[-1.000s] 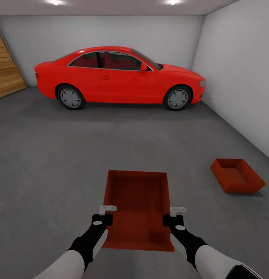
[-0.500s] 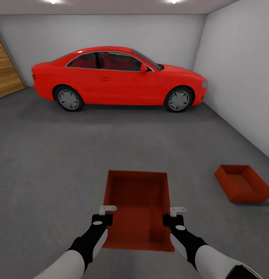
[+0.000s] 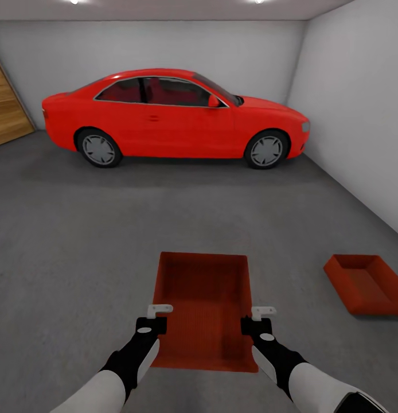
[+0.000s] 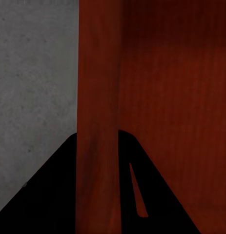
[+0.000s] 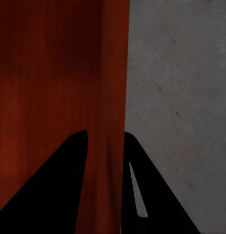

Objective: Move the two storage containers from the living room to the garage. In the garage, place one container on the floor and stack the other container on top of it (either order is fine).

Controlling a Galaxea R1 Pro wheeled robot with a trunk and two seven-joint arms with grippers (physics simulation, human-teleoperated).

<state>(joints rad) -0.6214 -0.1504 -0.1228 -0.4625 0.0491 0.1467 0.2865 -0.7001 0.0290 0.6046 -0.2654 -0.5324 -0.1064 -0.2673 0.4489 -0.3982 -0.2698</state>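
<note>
I carry one orange-red storage container (image 3: 203, 304) in front of me, above the dark grey garage floor (image 3: 78, 241). My left gripper (image 3: 157, 319) is shut on its left wall (image 4: 95, 97), and my right gripper (image 3: 254, 321) is shut on its right wall (image 5: 113, 97). Both wrist views show dark fingers (image 4: 54, 195) (image 5: 156, 195) on either side of a thin red wall. The second storage container (image 3: 365, 284) rests on the floor at my right, near the pale wall.
A red car (image 3: 173, 117) is parked across the far end of the garage. Pale grey walls (image 3: 359, 115) close the right and back. A wooden door panel (image 3: 7, 115) stands at the far left. Open concrete lies between me and the car.
The whole view has shifted: the floor container slid right and lower in the picture, and the car looks slightly larger. My grip on the carried container is unchanged.
</note>
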